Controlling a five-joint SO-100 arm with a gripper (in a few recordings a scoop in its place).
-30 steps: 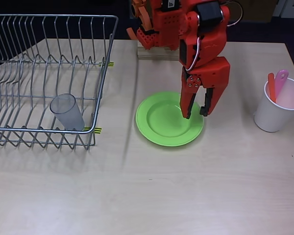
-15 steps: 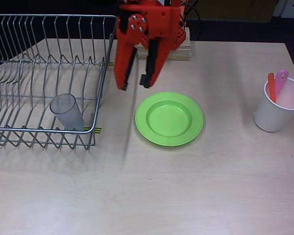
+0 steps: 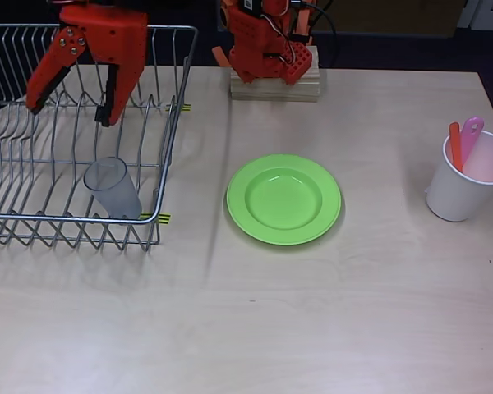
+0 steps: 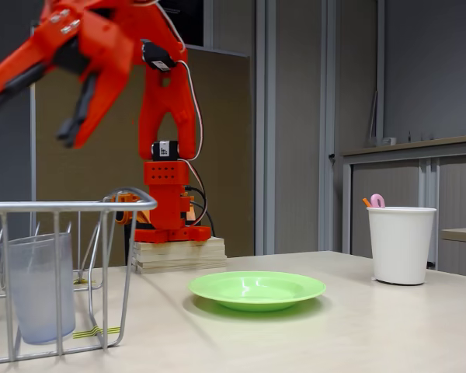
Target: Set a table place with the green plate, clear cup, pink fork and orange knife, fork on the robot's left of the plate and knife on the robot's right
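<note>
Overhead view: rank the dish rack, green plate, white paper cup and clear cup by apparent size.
1. Dish rack
2. Green plate
3. White paper cup
4. Clear cup
The two cups look close; the clear one stands in the rack, so that order is unsure.

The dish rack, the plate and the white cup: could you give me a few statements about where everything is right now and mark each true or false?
1. The clear cup stands inside the wire dish rack. True.
2. The tool is shut on the clear cup. False: it hangs open above the rack, holding nothing.
3. The green plate lies bare on the table. True.
4. The pink fork lies beside the plate. False: it stands in the white paper cup.
5. The orange knife shares that paper cup with the fork. True.
</note>
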